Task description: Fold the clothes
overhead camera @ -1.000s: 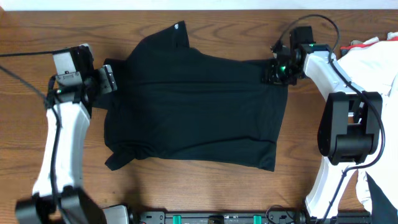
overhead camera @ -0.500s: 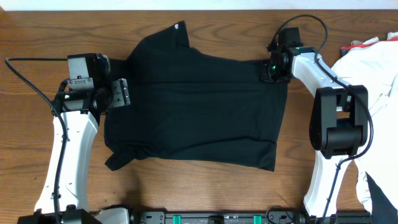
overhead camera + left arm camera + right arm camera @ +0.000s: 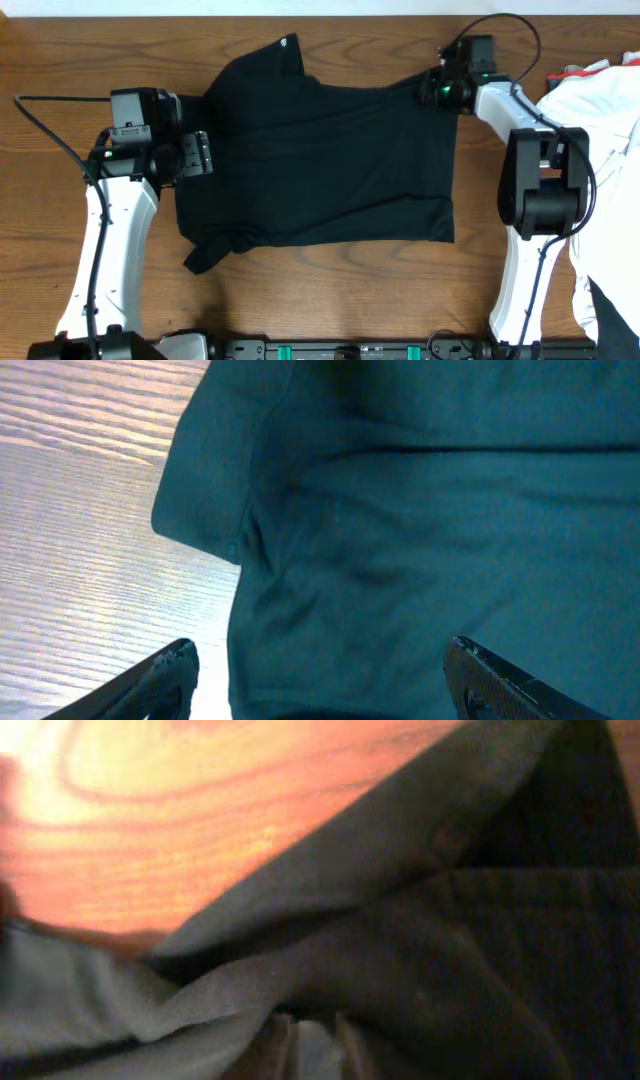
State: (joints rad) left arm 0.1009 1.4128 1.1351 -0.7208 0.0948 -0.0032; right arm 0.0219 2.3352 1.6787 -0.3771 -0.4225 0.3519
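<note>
The black shirt (image 3: 320, 160) lies spread across the middle of the table, a sleeve (image 3: 290, 45) at the far edge. My left gripper (image 3: 200, 155) stands open over the shirt's left edge. In the left wrist view its fingertips (image 3: 170, 670) straddle the cloth (image 3: 420, 510) where it meets bare wood. My right gripper (image 3: 432, 90) is at the shirt's far right corner, shut on a bunched fold of the cloth. In the right wrist view the dark fabric (image 3: 450, 950) gathers into the narrow gap of that gripper (image 3: 315, 1040).
A heap of white cloth (image 3: 610, 110) lies at the right edge, beside the right arm. A twisted sleeve (image 3: 205, 255) sticks out at the shirt's near left corner. Bare wooden table (image 3: 60, 50) surrounds the shirt.
My right gripper moved toward the far edge, dragging the shirt's right corner with it; the near hem shifted away and flattened. The left arm swung in to the shirt's left edge.
</note>
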